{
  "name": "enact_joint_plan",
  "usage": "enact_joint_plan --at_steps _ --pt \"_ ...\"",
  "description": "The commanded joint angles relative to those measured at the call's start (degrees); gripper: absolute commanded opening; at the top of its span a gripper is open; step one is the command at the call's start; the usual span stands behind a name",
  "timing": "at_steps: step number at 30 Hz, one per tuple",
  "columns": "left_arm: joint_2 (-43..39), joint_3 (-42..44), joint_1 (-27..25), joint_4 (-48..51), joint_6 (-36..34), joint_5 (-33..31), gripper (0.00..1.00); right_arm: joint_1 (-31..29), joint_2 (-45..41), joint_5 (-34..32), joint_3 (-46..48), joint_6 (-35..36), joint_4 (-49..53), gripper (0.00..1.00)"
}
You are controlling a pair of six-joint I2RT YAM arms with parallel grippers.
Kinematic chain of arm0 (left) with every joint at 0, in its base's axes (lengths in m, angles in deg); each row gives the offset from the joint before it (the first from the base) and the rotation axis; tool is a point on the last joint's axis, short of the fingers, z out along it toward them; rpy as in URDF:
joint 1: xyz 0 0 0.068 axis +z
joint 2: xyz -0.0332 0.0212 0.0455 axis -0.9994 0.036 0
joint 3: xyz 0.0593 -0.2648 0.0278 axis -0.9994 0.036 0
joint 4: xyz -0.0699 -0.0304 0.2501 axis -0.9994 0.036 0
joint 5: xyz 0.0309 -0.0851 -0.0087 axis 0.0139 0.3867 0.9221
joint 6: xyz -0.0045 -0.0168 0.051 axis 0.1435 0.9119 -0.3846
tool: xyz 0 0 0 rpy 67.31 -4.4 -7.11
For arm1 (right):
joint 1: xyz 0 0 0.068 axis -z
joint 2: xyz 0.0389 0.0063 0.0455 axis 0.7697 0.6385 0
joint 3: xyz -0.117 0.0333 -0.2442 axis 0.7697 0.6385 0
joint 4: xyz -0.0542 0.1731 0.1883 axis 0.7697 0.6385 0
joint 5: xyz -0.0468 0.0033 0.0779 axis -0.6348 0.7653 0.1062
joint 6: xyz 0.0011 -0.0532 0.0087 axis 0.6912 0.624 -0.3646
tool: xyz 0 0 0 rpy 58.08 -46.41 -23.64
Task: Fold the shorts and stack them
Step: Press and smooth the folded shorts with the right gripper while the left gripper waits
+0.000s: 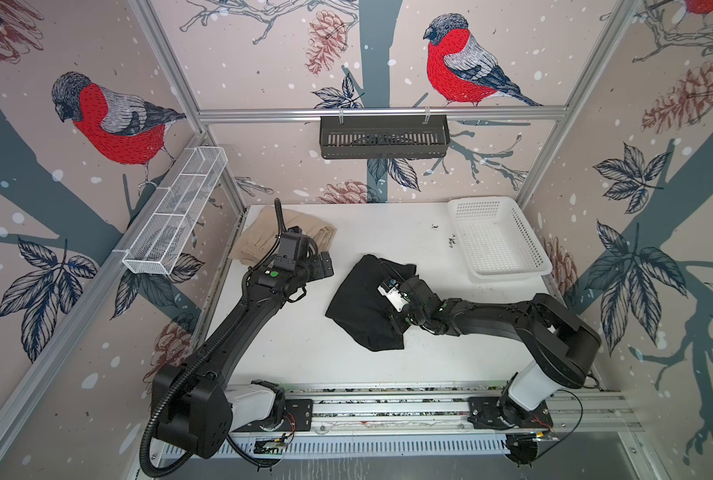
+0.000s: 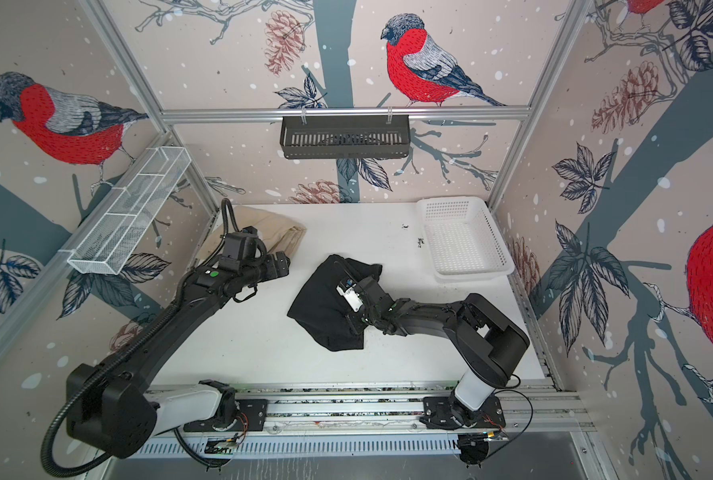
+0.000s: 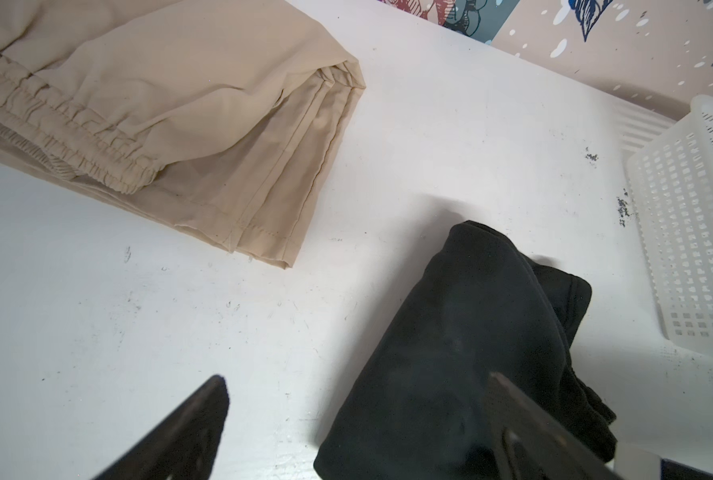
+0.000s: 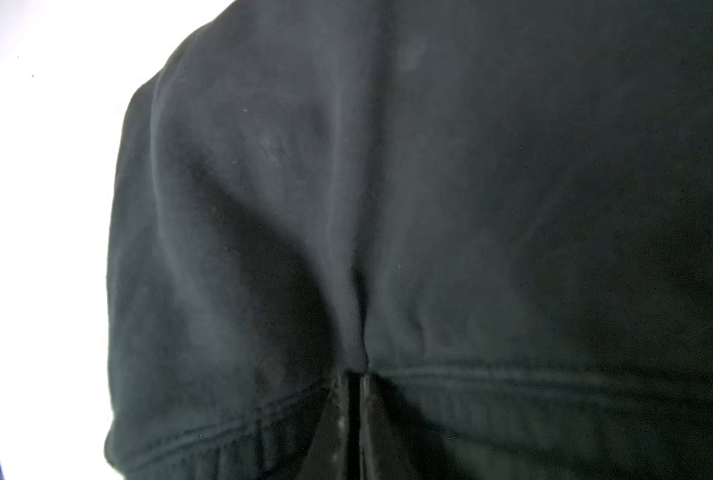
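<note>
The black shorts (image 1: 359, 307) (image 2: 321, 307) lie bunched at the middle of the white table. My right gripper (image 1: 396, 322) (image 4: 356, 374) is shut on their stitched hem at the near right edge, and the cloth (image 4: 471, 166) puckers up from the pinch. The beige shorts (image 1: 257, 243) (image 2: 282, 230) (image 3: 180, 104) lie folded at the back left corner, elastic waist showing. My left gripper (image 1: 325, 266) (image 2: 282, 264) (image 3: 356, 378) hovers open between the two pairs, holding nothing. The black shorts (image 3: 450, 353) sit just beyond one of its fingers.
A white perforated basket (image 1: 508, 274) (image 2: 471, 276) (image 3: 687, 249) stands at the back right of the table. A black slotted basket (image 1: 383, 141) hangs on the back rail. A white mesh rack (image 1: 176, 212) hangs on the left wall. The arm-base rail (image 1: 388, 403) runs along the front edge.
</note>
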Motion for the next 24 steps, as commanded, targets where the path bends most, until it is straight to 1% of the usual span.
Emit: enact_joint_plan --at_steps 1,2,3,6,8,10,12,15,17,19,21,24 --pt "0.01 0.59 0.25 -1.85 -0.54 0.65 0.96 0.35 -3.55 -3.64 -2.71 -0.42 11.10 0.12" --pt "-0.01 0.51 0.34 -1.71 -0.72 0.47 0.96 0.44 -5.21 -4.47 -4.89 -0.03 13.50 0.14" --pt "-0.11 0.46 0.45 -1.35 -0.89 0.15 0.96 0.29 -6.59 -5.11 -7.10 0.57 15.91 0.19" --pt "-0.88 0.15 0.82 -0.93 -1.68 -0.68 0.96 0.38 -8.05 -7.45 -14.17 2.41 22.10 0.31" --pt "-1.32 0.12 1.25 -0.84 -2.04 -0.62 0.96 0.35 -7.29 -7.80 -18.06 3.09 24.21 0.35" --pt "-1.51 0.06 1.48 -0.54 -2.30 -0.59 0.96 0.07 -6.25 -6.64 -20.05 3.25 23.39 0.36" --pt "-1.61 0.22 1.66 -0.40 -2.44 -0.57 0.96 -1.09 -4.68 -4.43 -20.41 3.54 21.11 0.34" --pt "-1.87 0.54 1.99 -0.23 -2.64 -0.60 0.96 -3.24 -2.24 -3.62 -18.73 4.24 19.28 0.23" --pt "-2.05 0.68 2.44 -0.31 -2.62 -0.59 0.96 -3.68 -1.56 -2.76 -15.47 4.17 18.04 0.16" --pt "-1.99 0.85 2.99 -0.65 -2.68 -0.01 0.96 -3.91 -2.02 -1.01 -10.46 3.72 15.18 0.14" --pt "-1.48 0.69 3.45 -1.18 -2.99 0.68 0.96 -4.11 -2.14 -0.77 -4.51 3.28 11.25 0.13" --pt "0.39 -0.20 4.27 -1.56 -3.64 -0.01 0.97 -3.74 -0.16 -0.86 -1.77 3.78 11.24 0.11"
